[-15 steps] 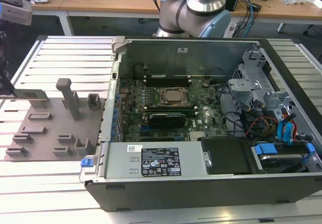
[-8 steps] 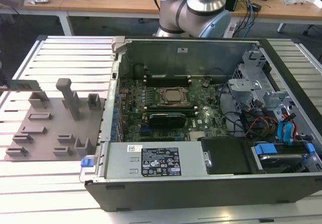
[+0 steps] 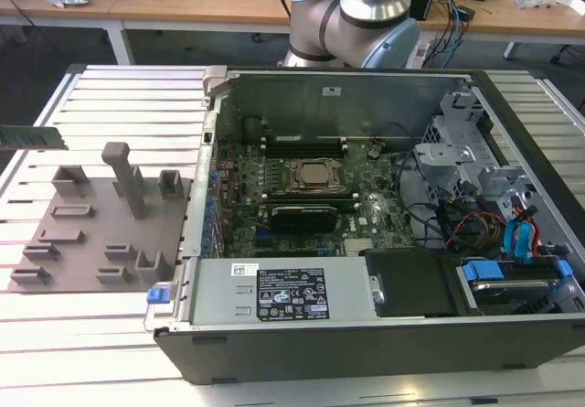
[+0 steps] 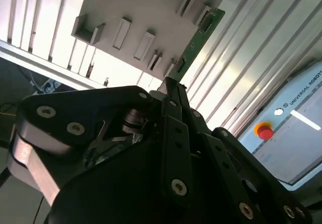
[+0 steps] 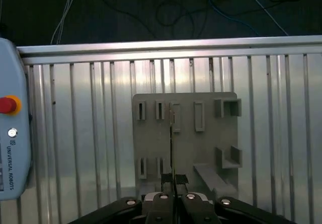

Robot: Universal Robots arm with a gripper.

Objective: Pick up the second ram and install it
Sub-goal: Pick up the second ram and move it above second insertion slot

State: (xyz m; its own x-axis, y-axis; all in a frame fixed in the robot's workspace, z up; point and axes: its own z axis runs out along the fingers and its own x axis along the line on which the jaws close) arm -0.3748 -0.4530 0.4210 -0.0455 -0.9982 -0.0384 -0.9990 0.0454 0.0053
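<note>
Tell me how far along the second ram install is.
Pickup looks done: the gripper is shut on the second ram, which appears lifted off the grey fixture plate. Left: in the exterior view the stick is at the far left, outside the open computer case, so it isn't installed.

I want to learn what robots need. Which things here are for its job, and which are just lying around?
For the job: the second ram, the fingers shut on it, the motherboard.
Just lying about: the control pendant, the floor cables.
</note>
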